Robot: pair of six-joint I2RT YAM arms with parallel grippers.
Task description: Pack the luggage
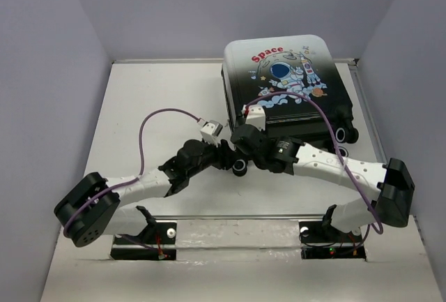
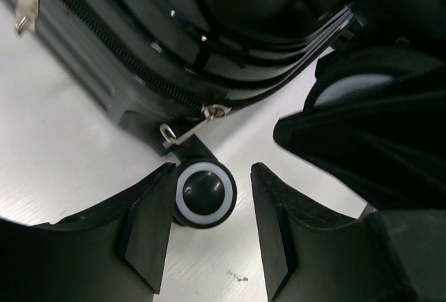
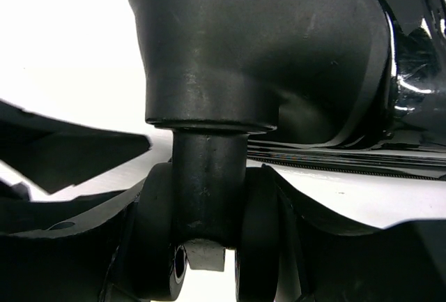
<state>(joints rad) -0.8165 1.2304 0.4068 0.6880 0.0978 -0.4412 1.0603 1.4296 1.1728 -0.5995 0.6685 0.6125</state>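
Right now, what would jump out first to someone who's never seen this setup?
The suitcase with its astronaut and red "Space" print, lying closed at the table's far right. Both arms meet at its near left corner: the left gripper sits open near a zipper pull, with a wheel beyond its fingertips, and the right gripper is shut on another wheel.

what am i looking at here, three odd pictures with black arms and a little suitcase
These are two robot arms bolted to a table, filmed from three spots. The overhead picture shows both arms reaching to the near left corner of a small closed suitcase with an astronaut print. The other two pictures come from cameras on the wrists. The left tool is open, its fingers near a zipper pull, with a suitcase wheel beyond them. The right tool is shut on another wheel. Nothing is lifted.
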